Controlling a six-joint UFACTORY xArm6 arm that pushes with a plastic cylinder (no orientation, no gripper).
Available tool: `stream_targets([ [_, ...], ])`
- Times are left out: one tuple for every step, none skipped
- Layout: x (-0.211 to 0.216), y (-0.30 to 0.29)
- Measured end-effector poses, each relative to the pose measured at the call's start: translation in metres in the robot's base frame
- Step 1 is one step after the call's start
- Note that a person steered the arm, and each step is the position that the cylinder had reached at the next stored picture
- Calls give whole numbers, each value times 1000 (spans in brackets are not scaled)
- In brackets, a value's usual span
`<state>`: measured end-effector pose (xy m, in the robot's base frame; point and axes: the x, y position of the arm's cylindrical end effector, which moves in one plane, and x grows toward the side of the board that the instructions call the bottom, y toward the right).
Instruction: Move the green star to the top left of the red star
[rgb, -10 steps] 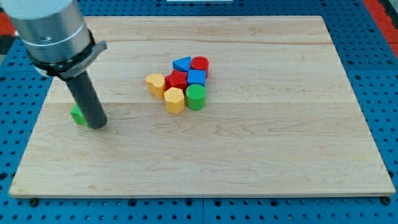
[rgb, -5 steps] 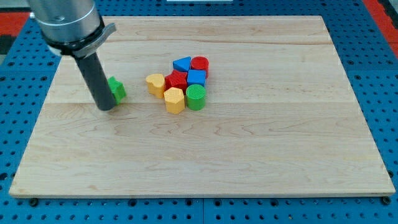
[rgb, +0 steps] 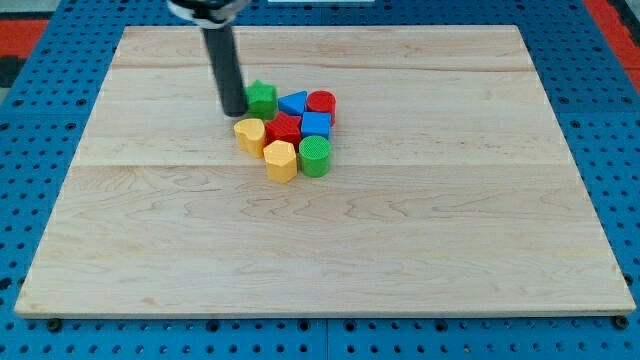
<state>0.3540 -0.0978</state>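
The green star (rgb: 262, 97) lies on the wooden board (rgb: 400, 230), just up and left of the red star (rgb: 284, 129), beside the blue triangular block (rgb: 293, 102). My tip (rgb: 234, 111) rests against the green star's left side. The red star sits in the middle of a tight cluster of blocks.
Around the red star: a red cylinder (rgb: 321, 103), a blue cube (rgb: 316, 124), a green cylinder (rgb: 314, 155), a yellow heart-like block (rgb: 250, 133) and a yellow hexagonal block (rgb: 281, 160). Blue pegboard surrounds the board.
My tip has swept from the board's left to the upper middle, pushing the green star right and up until it sits next to the cluster.
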Motion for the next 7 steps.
stream_targets([
  [-54, -9],
  [-86, 52],
  [-52, 56],
  [-94, 22],
  [-90, 22],
  [-69, 14],
  [-42, 1],
])
